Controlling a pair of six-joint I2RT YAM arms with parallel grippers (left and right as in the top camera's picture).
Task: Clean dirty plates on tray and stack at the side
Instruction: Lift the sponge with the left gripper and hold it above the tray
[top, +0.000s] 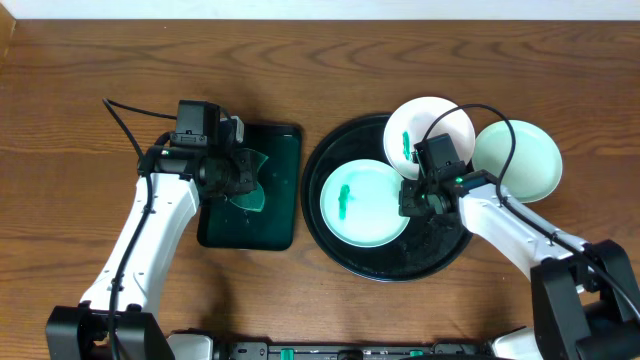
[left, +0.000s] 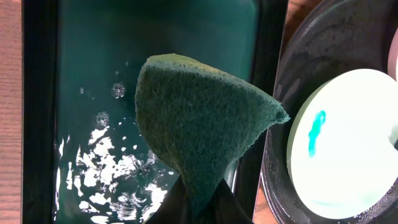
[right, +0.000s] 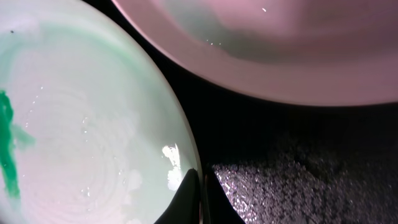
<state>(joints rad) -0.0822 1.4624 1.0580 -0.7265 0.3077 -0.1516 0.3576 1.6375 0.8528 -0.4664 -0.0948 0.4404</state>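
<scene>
A pale mint plate (top: 363, 203) with a green smear lies in the black tray (top: 440, 255). My right gripper (top: 411, 196) is shut on this plate's right rim; in the right wrist view one finger lies on the plate (right: 81, 124) and the other outside it, the gripper (right: 200, 182) pinching the edge. A second smeared plate (top: 430, 135) rests at the tray's far rim and shows as a plate (right: 280, 43) along the top of that view. A third plate (top: 520, 160), unsmeared, sits outside the tray to the right. My left gripper (top: 243, 178) is shut on a green sponge (left: 199, 118).
The sponge hangs over a rectangular dark green tray (top: 280, 215) holding wet patches (left: 112, 174), just left of the black tray. The right arm's cable (top: 500, 120) arcs over the two far plates. Bare wooden table (top: 80, 120) surrounds both trays.
</scene>
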